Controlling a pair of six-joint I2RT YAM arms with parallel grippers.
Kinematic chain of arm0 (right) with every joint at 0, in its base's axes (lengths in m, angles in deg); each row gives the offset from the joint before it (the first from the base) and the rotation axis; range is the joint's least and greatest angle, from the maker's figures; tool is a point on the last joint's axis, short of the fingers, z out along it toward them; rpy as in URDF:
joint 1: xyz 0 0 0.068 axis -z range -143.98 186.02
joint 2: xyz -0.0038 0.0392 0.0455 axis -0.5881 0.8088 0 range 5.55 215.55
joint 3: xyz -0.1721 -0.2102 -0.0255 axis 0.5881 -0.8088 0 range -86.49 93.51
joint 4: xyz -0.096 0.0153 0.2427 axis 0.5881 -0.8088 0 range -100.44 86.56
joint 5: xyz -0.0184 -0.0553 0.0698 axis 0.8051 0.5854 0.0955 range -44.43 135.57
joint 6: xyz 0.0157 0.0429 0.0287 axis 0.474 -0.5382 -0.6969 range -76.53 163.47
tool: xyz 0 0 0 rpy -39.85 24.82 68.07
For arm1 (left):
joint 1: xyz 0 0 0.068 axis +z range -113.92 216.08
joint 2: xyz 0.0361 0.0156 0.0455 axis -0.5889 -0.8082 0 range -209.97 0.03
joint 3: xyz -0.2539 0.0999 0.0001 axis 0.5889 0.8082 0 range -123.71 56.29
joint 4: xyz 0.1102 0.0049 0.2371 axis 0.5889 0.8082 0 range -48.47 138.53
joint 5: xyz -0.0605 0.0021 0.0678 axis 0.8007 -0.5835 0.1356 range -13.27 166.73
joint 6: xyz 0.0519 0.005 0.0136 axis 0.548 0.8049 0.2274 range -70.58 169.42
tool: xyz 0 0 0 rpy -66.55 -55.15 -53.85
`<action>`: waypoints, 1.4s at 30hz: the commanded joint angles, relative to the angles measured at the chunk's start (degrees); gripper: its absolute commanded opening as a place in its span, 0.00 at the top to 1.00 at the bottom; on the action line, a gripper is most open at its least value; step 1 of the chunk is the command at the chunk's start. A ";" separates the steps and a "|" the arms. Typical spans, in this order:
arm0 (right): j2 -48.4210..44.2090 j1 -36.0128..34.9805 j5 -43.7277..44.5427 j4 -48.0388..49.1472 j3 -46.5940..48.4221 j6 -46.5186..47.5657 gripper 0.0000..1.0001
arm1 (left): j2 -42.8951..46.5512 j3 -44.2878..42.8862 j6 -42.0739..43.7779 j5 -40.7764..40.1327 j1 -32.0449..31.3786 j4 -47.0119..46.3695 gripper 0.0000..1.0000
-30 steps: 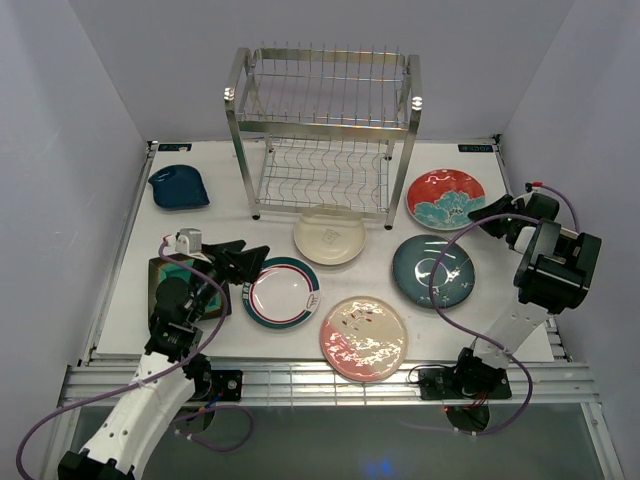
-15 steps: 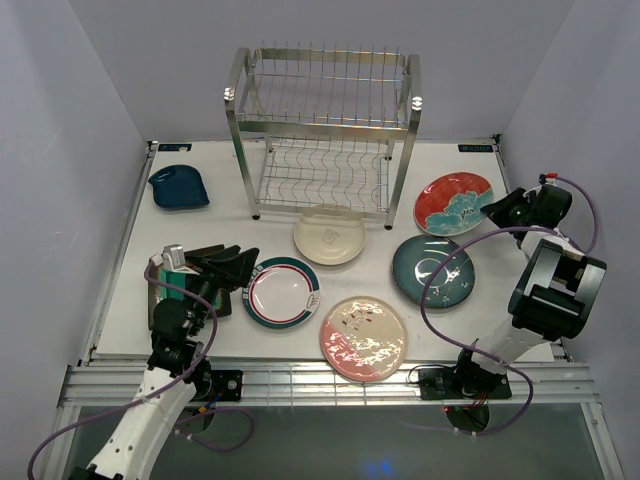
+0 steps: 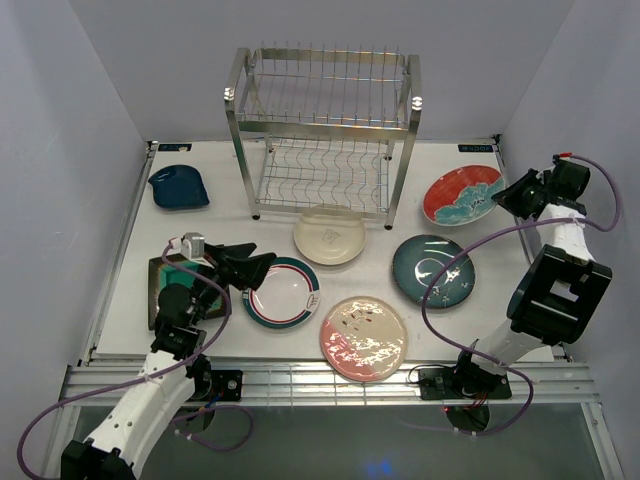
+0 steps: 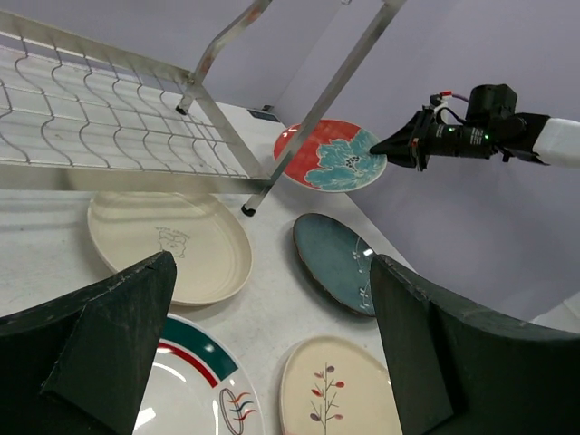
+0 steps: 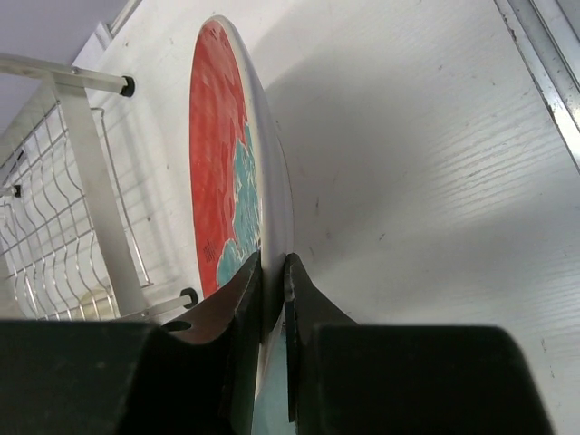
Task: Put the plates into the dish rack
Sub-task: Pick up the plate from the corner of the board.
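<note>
Farthest back, the dish rack (image 3: 320, 124) stands upright on the table (image 3: 220, 225). In front of it the cream plate (image 3: 329, 235), the white plate with green-red rim (image 3: 283, 291), the pink speckled plate (image 3: 363, 337) and the dark teal plate (image 3: 433, 270) lie flat. Right of the rack, the red-teal plate (image 3: 460, 195) sits tilted, its rim pinched tight by the right gripper (image 3: 512, 197). The left gripper (image 3: 262, 268) hangs over the white plate's left edge, jaws wide apart, holding nothing.
</note>
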 commanded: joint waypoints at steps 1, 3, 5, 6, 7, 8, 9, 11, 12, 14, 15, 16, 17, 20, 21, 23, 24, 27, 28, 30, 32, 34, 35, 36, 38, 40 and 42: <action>-5.00 0.12 -4.34 -0.80 9.44 -1.72 0.92 | 0.63 -1.18 1.94 3.41 -0.59 -7.11 0.02; -4.30 0.12 -4.78 -4.67 12.35 -1.64 0.92 | -0.33 -1.44 1.77 4.37 -0.59 -8.97 0.02; -3.59 0.12 -5.13 -8.52 16.82 -1.98 0.92 | -3.91 -2.67 1.42 6.64 -0.85 -12.39 0.02; -3.07 0.12 -5.48 -9.85 18.24 -2.16 0.92 | -5.51 -3.63 1.59 8.40 -0.94 -13.80 0.03; -2.80 0.12 -5.83 -11.17 19.56 -2.42 0.92 | -7.17 -4.94 1.85 10.33 -1.11 -14.94 0.07; -2.54 0.12 -6.09 -12.67 20.96 -2.77 0.92 | -9.98 -7.65 2.11 11.57 -1.46 -14.95 0.08; -1.92 0.12 -6.71 -16.25 23.93 -3.13 0.92 | -11.14 -8.90 3.60 12.80 -2.08 -14.95 0.08; -1.57 0.12 -6.71 -20.31 26.85 -3.22 0.92 | -14.03 -11.79 5.71 12.11 -5.06 -14.78 0.09; -1.57 0.12 -6.36 -23.81 29.30 -3.04 0.92 | -14.83 -12.51 8.33 10.72 -6.11 -14.78 0.09; -2.18 0.12 -5.31 -26.38 30.81 -2.43 0.92 | -16.76 -14.26 11.07 8.52 -9.54 -14.34 0.08; -3.49 0.12 -4.35 -27.44 30.56 -2.34 0.92 | -18.86 -16.01 12.39 7.64 -10.68 -14.25 0.07; -4.20 0.12 -3.82 -27.97 30.21 -2.34 0.92 | -20.10 -16.81 14.92 6.06 -12.96 -14.08 0.07; -4.81 0.21 -3.38 -28.58 29.77 -2.34 0.92 | -21.24 -17.87 16.25 5.17 -14.11 -13.99 0.07; -7.27 0.21 -4.51 -30.17 27.40 -2.08 0.92 | -26.16 -21.56 22.06 0.96 -19.38 -13.02 0.06; -8.58 0.21 -4.69 -30.26 26.61 -1.99 0.92 | -27.57 -23.48 23.46 0.08 -20.53 -12.76 0.06; -9.82 0.30 -4.17 -30.00 24.41 -1.90 0.92 | -31.79 -25.51 27.58 -2.91 -24.66 -11.97 0.06; -11.31 0.30 -3.82 -30.00 23.62 -2.07 0.92 | -33.28 -26.57 29.08 -3.88 -25.98 -11.62 0.05; -13.95 0.39 -3.81 -29.64 20.63 -1.20 0.92 | -38.99 -30.44 35.41 -7.66 -31.43 -10.82 0.04; -14.31 0.39 -3.81 -30.25 20.54 -0.50 0.92 | -40.49 -32.19 36.91 -8.36 -33.70 -10.91 0.03; -14.92 0.39 -3.02 -32.80 21.41 1.79 0.92 | -44.18 -33.86 40.93 -10.03 -35.21 -10.82 0.02; -15.19 0.39 -3.98 -34.64 22.11 3.63 0.92 | -47.43 -36.41 43.15 -10.74 -37.32 -10.82 0.02; -14.93 0.39 -5.48 -38.16 22.56 6.18 0.92 | -49.46 -38.00 47.89 -11.71 -40.12 -10.74 0.02; -14.75 0.39 -6.44 -39.47 22.82 6.97 0.92 | -50.34 -39.74 49.82 -12.32 -41.18 -10.74 0.02; -14.14 0.39 -7.49 -41.66 23.26 8.28 0.92 | -52.52 -40.54 51.84 -13.46 -42.15 -10.74 0.02; -13.70 0.39 -8.38 -42.91 23.35 9.26 0.92 | -54.55 -43.43 56.86 -14.26 -44.62 -10.12 0.02; -13.70 0.39 -8.73 -43.35 22.21 10.23 0.92 | -57.28 -45.38 60.19 -14.43 -45.93 -8.98 0.02; -13.87 0.39 -9.96 -43.62 20.46 10.75 0.92 | -60.17 -47.66 63.71 -16.79 -47.95 -8.37 0.02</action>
